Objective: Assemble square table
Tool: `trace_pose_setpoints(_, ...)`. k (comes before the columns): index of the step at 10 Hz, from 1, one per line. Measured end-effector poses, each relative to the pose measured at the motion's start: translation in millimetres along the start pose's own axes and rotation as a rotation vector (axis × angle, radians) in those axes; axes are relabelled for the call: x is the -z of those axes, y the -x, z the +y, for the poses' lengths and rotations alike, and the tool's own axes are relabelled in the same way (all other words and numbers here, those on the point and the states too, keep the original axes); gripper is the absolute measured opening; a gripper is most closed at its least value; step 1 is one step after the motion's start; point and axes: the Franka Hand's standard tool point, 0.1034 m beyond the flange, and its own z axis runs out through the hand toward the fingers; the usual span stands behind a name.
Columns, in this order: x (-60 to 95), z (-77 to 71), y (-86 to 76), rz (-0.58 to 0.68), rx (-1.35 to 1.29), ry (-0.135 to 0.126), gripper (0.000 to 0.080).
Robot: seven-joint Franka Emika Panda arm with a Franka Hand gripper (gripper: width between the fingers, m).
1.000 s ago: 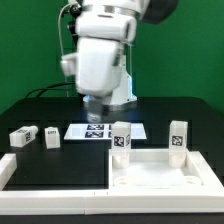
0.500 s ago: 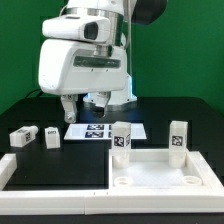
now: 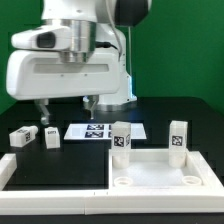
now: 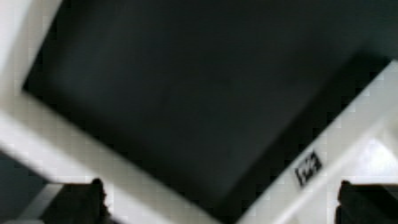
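Black table (image 3: 175, 112) spreads under the wide-open, empty fingers (image 3: 43, 106), which hover near two loose leg blocks (image 3: 22, 136).

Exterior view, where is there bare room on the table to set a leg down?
Widest bare patch: the black table between the front rail, the top and the two lying legs. Another lies behind the top, on the exterior view's right. Crowded: the row of lying legs, marker board and upright legs, with the open gripper above it.
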Motion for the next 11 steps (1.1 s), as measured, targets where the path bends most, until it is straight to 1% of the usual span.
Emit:
trace_pose_setpoints(1, -5.6, 1.5, 15.9, -0.016, -0.044, -0.016, 0.0649)
trace_pose_setpoints(2, -10.6, 4.2, 26.4, -0.008, -0.100, -0.012, 0.0649)
trace_pose_setpoints(3, -15.7, 2.0, 33.2, -0.003, -0.127, -0.001, 0.0649)
trace_pose_setpoints(5, -14.6, -1.8, 28.1, -0.019, -0.124, -0.018, 0.0649)
trace_pose_setpoints(6, -15.2, -2.5, 28.4, -0.021, -0.125, -0.020, 0.0649)
trace_pose_setpoints(7, -16.3, -8.4, 28.5, -0.050, -0.137, -0.043, 0.0649)
trace_pose_setpoints(8, -16.4, -15.7, 26.2, -0.121, -0.138, -0.073, 0.0649)
trace_pose_setpoints(9, -17.2, -18.0, 23.7, -0.172, -0.139, -0.089, 0.0649)
trace_pose_setpoints(10, -22.5, -25.6, 34.6, -0.223, -0.193, -0.113, 0.0649)
trace_pose_setpoints(11, -29.8, -36.7, 55.9, -0.299, -0.202, -0.137, 0.0649)
